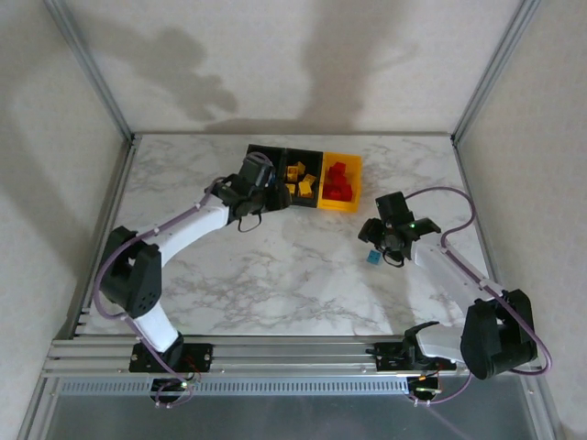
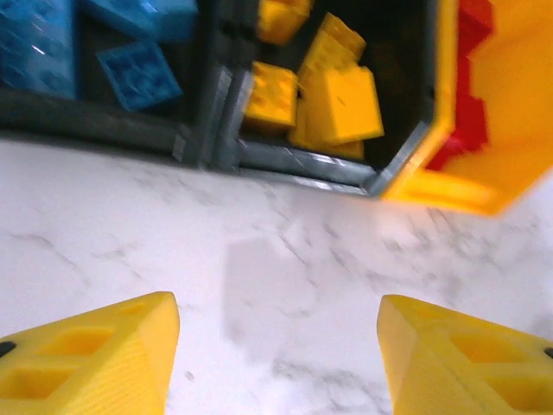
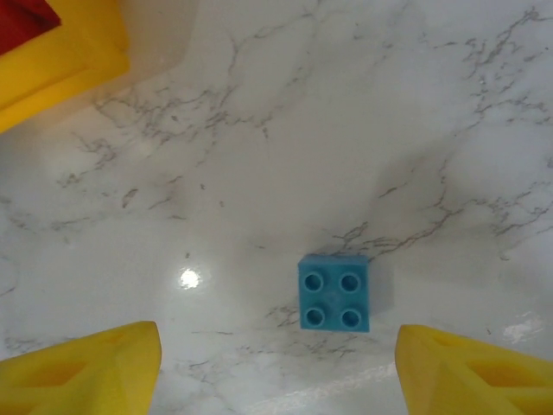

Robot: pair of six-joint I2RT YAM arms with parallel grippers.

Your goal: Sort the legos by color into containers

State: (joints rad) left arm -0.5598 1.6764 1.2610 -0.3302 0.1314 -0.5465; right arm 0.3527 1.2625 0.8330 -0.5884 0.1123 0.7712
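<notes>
— Top external view first: what lies toward the far edge of the marble table?
— Three containers in a row, about mid-width: the left black bin, the middle black bin and the yellow bin, walls touching. Open marble runs on both sides of the row and across the whole near half.
— What do they hold?
— The left black bin holds blue legos, the middle black bin yellow legos, the yellow bin red legos.
— How does the left gripper stand?
— It hangs just in front of the near walls, about where the two black bins meet. Its fingers are apart with nothing between them, bare marble below.
— And the right gripper?
— Over the right part of the table, near the yellow bin's right corner but clear of it. Its jaws are spread and grip nothing. One blue lego lies flat on the marble, studs up, just ahead of the fingertips and a little off centre, touching neither.
— Room around that lego?
— Bare marble on every side. The yellow bin's corner is well apart from it, and the table's right edge lies farther off still
</notes>
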